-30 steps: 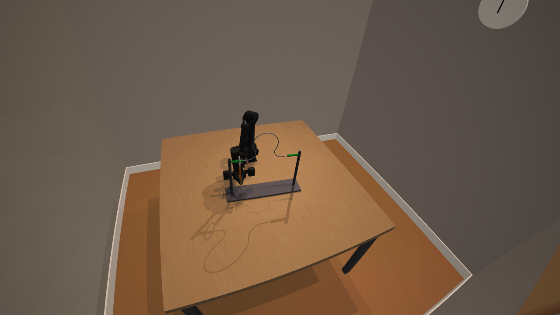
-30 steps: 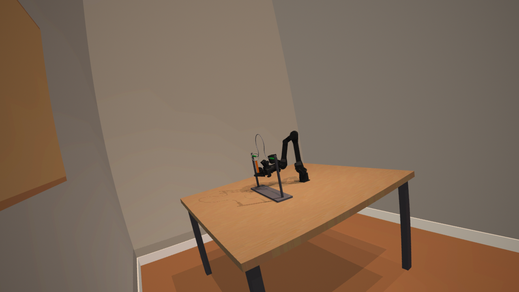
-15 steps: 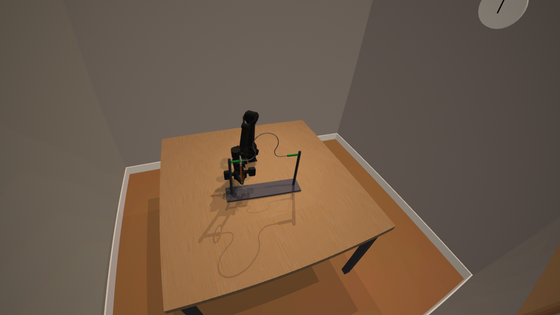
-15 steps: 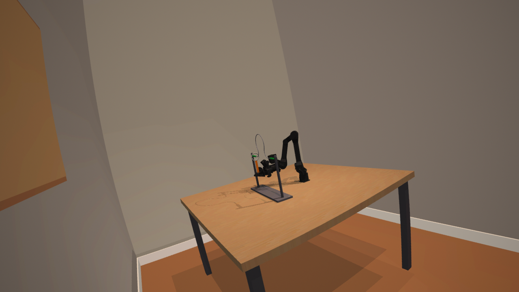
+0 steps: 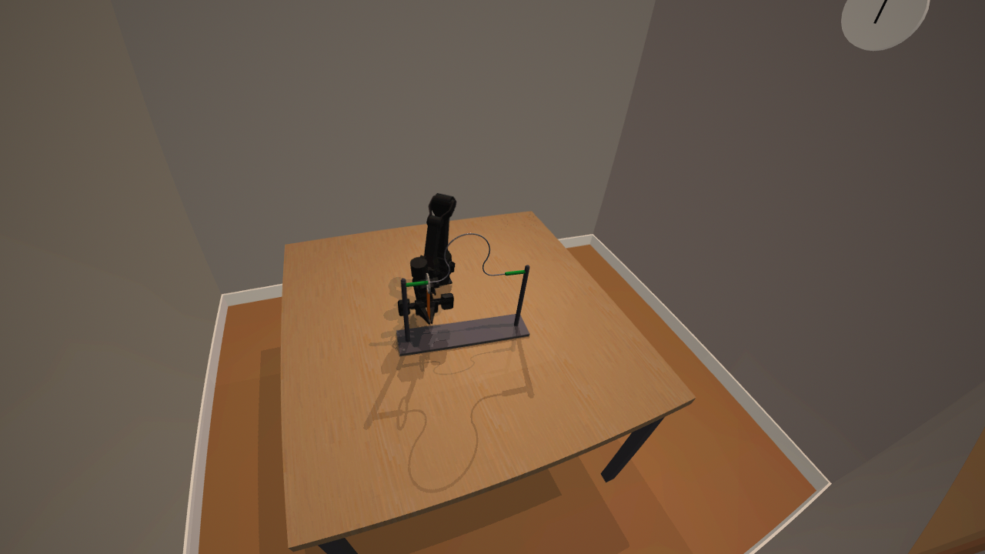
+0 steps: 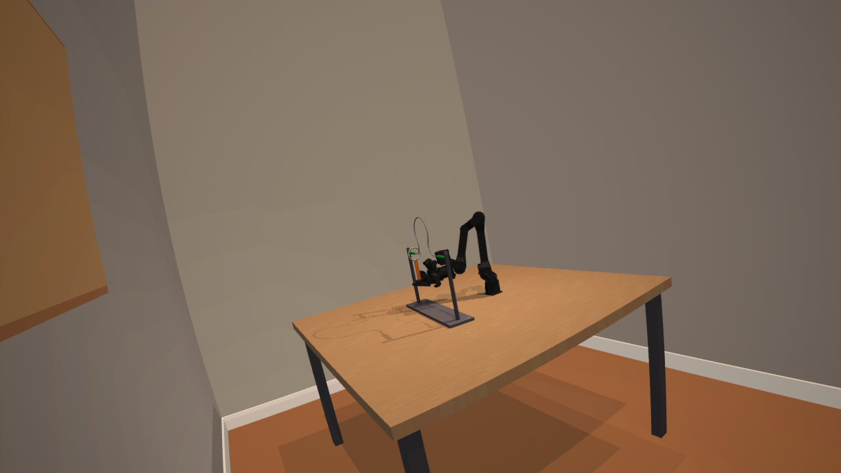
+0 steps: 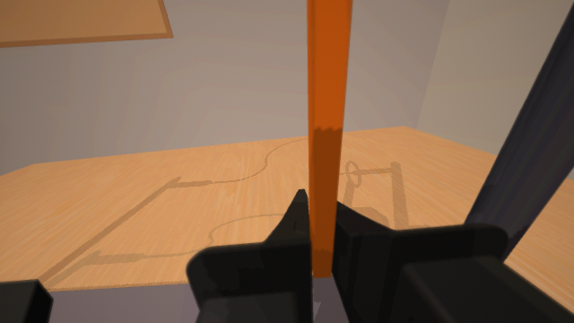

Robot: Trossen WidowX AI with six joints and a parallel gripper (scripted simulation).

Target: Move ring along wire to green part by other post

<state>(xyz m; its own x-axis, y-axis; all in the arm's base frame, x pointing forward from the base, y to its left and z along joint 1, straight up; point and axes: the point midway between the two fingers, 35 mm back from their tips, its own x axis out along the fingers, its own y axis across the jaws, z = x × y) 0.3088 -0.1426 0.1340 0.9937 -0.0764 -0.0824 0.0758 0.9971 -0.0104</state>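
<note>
we see one gripper [image 5: 429,318] [image 6: 416,284] [image 7: 307,195] clamped on one orange handle [image 5: 428,306] [image 6: 417,270] [image 7: 329,81], one ring [image 5: 427,277] [image 6: 409,259] above it. the top view shows two posts [image 5: 405,316] [image 5: 522,296] [image 6: 452,288] [image 7: 529,126] beyond the gripper's sides; the wrist view (close up) only one.

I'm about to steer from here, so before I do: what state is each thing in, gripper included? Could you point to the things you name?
Gripper [image 5: 430,318] [image 6: 416,282] [image 7: 307,195]: shut on the orange handle.
Orange handle [image 5: 429,303] [image 6: 417,269] [image 7: 329,67]: upright, below the ring.
Ring [image 5: 427,277] [image 6: 409,259]: around the wire near one post; clearance unclear.
Wire [image 5: 489,249] [image 6: 428,241]: looped up, strung between the posts.
Base plate [image 5: 475,332] [image 6: 437,313]: flat on the table.
</note>
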